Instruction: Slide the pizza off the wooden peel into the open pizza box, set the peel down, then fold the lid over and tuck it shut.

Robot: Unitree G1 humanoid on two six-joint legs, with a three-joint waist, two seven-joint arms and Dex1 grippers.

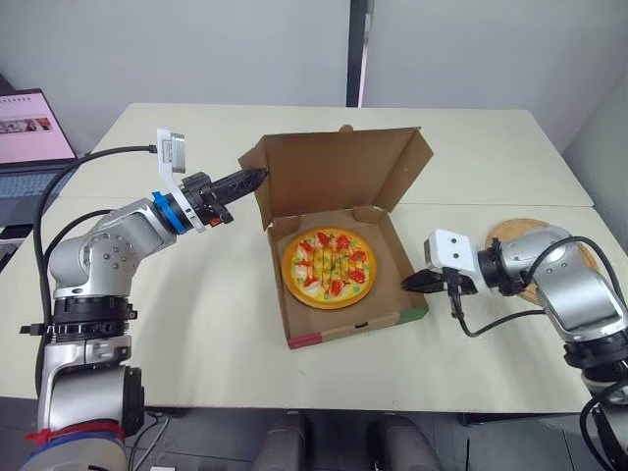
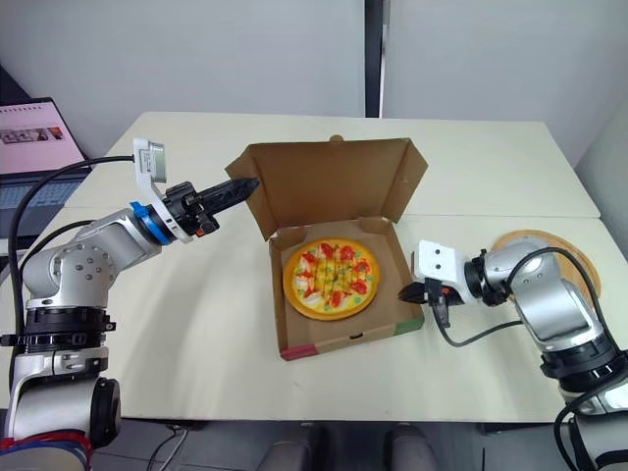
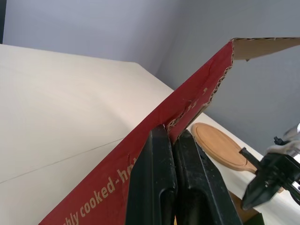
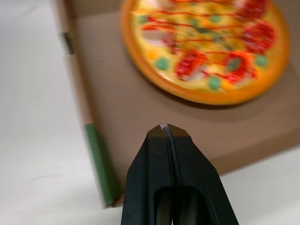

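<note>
Table (image 1: 196,324): cream, two tops butted together, seam running 9-to-3 behind the box base. Pizza box (image 1: 343,332) sits mid-table, open, base flat, front wall brown with a red patch at the left corner and a green patch at the 4 o'clock corner. Lid (image 1: 343,172) stands up off the back edge at 12, not yet folded over; plain brown inside faces the head camera, red printed outside shows in the left wrist view. Laptop (image 1: 29,137) at 10 o'clock by the table's left end, open, screen lit. Pizza (image 1: 330,267) is already in the box, flat on the base, roughly centred, clear of the walls. Peel (image 1: 508,234) is round and wooden, lying flat on the table at 3 o'clock of the box, well apart from it and partly hidden behind the right arm. Left fingers (image 1: 243,181) are at 10 o'clock of the box, pressed together with the lid's cardboard clamped between them, tips right at the lid's left side edge. Right fingers (image 1: 417,282) are at 3 o'clock, closed tight on nothing, tips just beside the base's right wall near the green corner; can't tell if they touch it.
</note>
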